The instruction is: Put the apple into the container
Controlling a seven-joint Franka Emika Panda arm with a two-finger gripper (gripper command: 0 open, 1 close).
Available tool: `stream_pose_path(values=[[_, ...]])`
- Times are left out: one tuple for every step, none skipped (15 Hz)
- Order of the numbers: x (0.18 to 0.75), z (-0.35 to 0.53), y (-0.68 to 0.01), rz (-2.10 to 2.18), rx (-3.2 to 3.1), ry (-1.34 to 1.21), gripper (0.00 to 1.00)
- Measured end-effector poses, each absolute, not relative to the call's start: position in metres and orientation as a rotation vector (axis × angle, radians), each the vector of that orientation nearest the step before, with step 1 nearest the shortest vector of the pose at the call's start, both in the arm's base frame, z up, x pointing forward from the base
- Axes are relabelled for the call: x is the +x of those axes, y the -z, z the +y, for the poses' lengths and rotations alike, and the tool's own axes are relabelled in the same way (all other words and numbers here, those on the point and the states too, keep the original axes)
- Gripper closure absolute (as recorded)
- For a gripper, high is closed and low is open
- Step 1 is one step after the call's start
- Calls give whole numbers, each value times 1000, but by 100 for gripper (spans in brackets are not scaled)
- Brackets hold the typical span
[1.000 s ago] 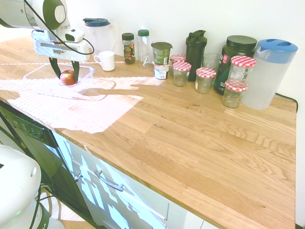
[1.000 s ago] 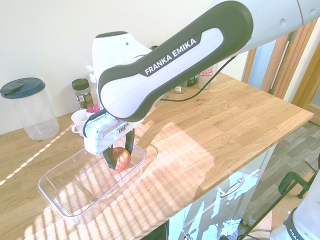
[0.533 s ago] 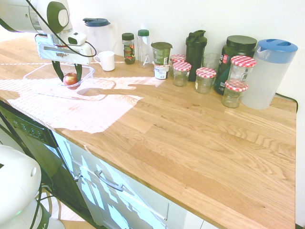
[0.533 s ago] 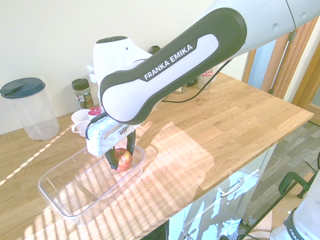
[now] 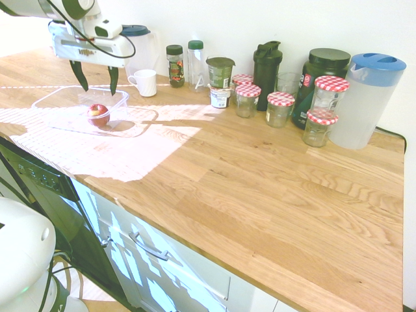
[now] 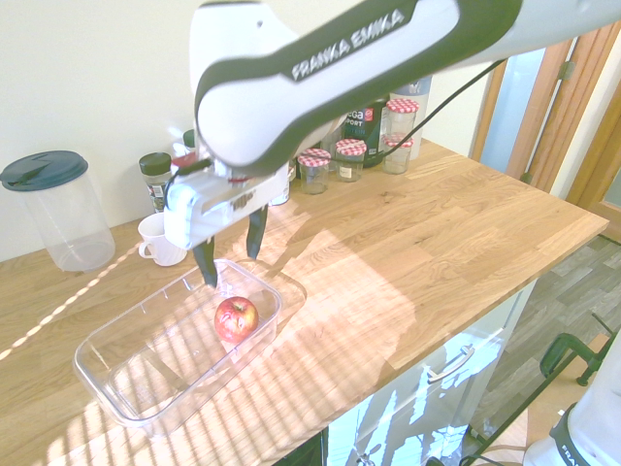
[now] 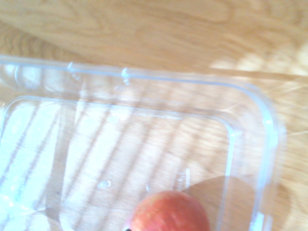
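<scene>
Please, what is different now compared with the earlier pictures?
The gripper let go of the apple and moved up, away from it. The apple now rests inside the clear plastic container. The container and the white mug stayed in place.

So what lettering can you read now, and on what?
"FRANKA EMIKA": the arm.
"PORT", with partly hidden letters above: the black tub.
Too small or blurred: labels on the coffee-coloured jar, green-lidded cup and white pot; lettering on the arm's base.

White mug nr blue-lidded pitcher, w/ red-checked-lid jars well apart.
</scene>
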State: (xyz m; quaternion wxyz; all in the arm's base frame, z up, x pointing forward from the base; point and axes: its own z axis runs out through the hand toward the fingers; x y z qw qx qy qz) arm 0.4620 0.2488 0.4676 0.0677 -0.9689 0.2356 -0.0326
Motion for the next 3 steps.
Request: stream_pose_path(values=[[465, 213, -494, 797, -2891, 120, 0], [466, 166, -520, 912, -2861, 128, 0], [463, 116, -538, 1019, -2835, 111, 0]])
